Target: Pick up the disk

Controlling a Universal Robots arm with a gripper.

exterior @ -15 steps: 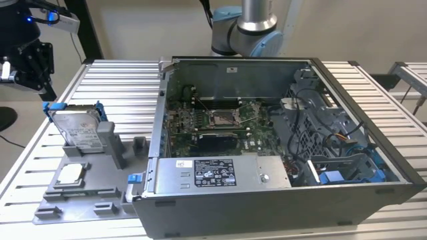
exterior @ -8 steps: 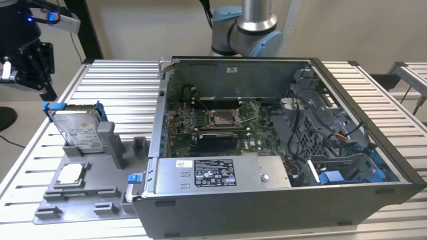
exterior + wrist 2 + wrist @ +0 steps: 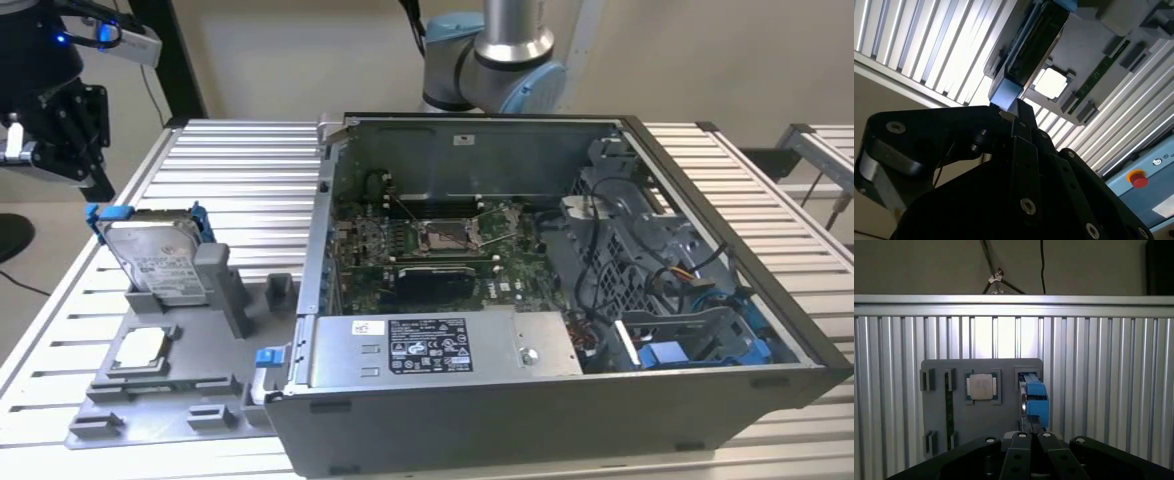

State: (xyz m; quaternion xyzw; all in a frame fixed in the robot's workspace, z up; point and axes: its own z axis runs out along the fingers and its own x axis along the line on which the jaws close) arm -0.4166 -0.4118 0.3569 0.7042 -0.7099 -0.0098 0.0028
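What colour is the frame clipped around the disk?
Bright blue. The frame on the disk shows best in the first wrist view.

We see the arm as a silver metal tube set in rounded grey joints with pale blue caps. The gripper is matt black, built of angular plates and bars dotted with small round silver screws. Near the wrist, a grey box sits beside a small blue light.
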